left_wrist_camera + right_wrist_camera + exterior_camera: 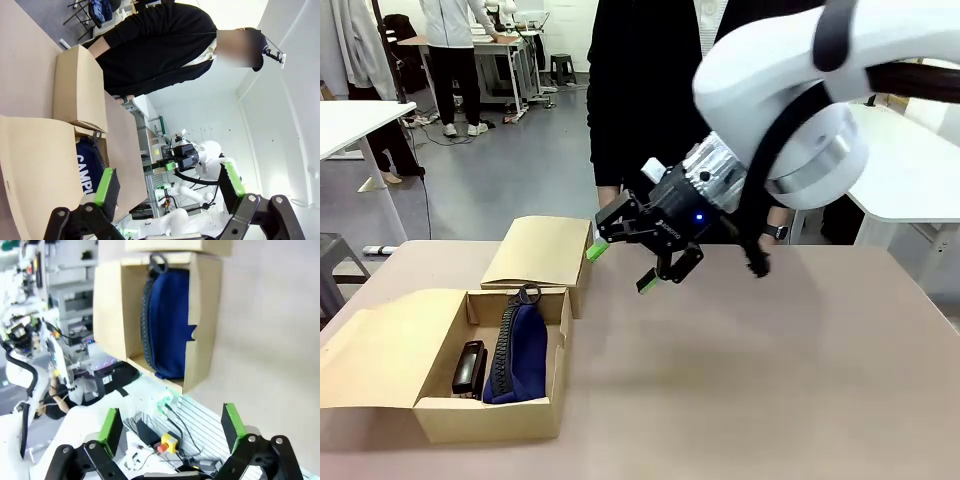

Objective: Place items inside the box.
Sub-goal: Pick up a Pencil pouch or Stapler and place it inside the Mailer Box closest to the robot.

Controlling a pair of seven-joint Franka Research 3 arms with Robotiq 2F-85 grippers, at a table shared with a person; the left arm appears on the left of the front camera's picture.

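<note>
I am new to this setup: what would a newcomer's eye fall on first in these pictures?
The right gripper draws the eye first: open and empty, it hangs above the far middle of the table. Next is the open cardboard box at the table's near left, with the navy pouch and the black stapler side by side inside.

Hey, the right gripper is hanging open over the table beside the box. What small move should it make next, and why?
Probably draw the right gripper back toward its own side, jaws kept open. It holds nothing, and the navy pouch and black stapler already lie inside the box, so it seems to have nothing left to do near the box.
</note>
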